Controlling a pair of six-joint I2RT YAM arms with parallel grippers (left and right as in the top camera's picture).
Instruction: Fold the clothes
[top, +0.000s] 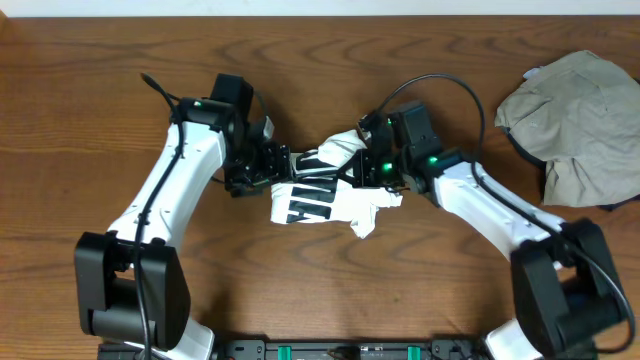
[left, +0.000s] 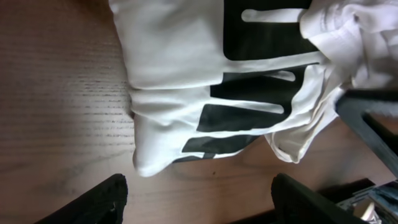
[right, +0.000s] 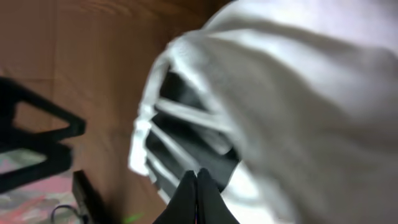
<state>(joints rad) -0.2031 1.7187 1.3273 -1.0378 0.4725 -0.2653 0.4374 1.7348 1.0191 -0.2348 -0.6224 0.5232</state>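
Wood-grain brown table fills most of the overhead view; only a thin white strip beyond it visible along the top edge.

Grey-beige shirt lies crumpled at the far right edge, well apart from both arms.

White T-shirt sits mid-table between the two arms. It is bunched, not flat, with bold black lettering facing up. One fold rises toward the right arm and a loose corner trails to the lower right. From the left wrist view the cloth shows soft creases and a rounded folded edge resting on the wood.

Left gripper: fingers wide apart, shirt just ahead of them, nothing clamped.

Right gripper: fingers pressed together at the shirt's black print. Cannot tell whether any cloth is pinched.
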